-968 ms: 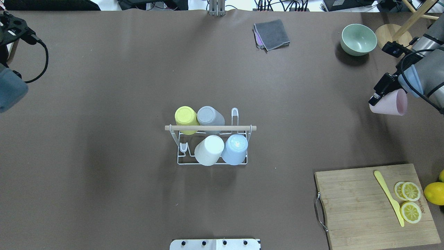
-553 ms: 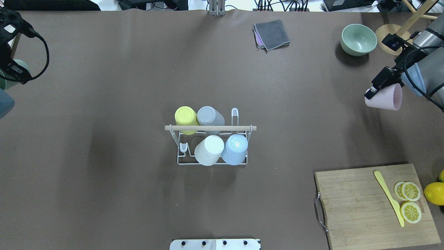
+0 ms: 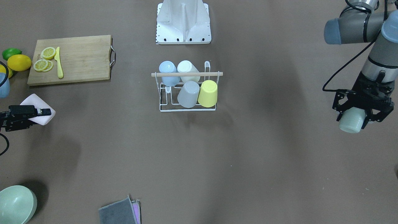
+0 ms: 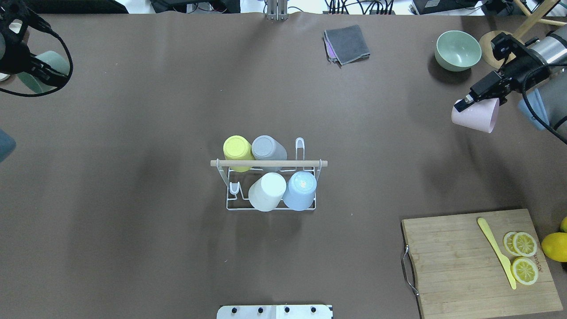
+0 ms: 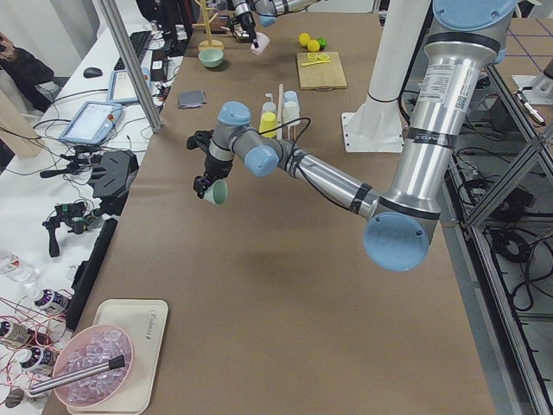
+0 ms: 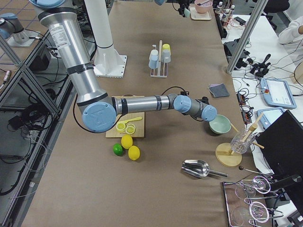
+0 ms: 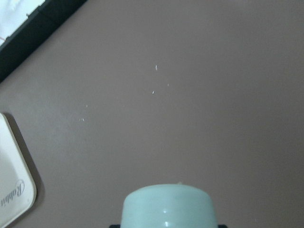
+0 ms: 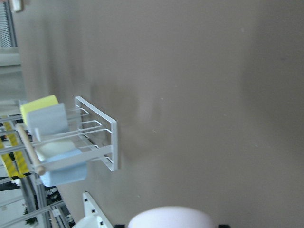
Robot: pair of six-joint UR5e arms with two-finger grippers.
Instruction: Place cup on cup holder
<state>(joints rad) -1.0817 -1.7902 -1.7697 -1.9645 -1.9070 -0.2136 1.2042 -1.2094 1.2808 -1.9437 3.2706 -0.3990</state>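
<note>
The cup holder (image 4: 269, 163), a white wire rack with a wooden rod on top, stands mid-table and also shows in the front view (image 3: 186, 74). Yellow (image 4: 237, 148), grey (image 4: 268, 147), white (image 4: 267, 191) and blue (image 4: 300, 189) cups sit upside down on it. My left gripper (image 4: 40, 73) is shut on a pale green cup (image 3: 352, 119) above the table's far left; the cup fills the bottom of the left wrist view (image 7: 168, 206). My right gripper (image 4: 463, 105) is shut on a pink cup (image 4: 476, 116) at the right side, far from the rack.
A wooden cutting board (image 4: 460, 266) with lemon slices and a yellow knife lies near right, with lemons (image 4: 554, 246) beside it. A green bowl (image 4: 457, 49) and a grey cloth (image 4: 347, 43) lie at the far side. A white tray (image 7: 12, 190) lies near the left gripper.
My right gripper has carried the pink cup toward the table's middle and farther from me. My left gripper has come in from the left edge with the green cup.
</note>
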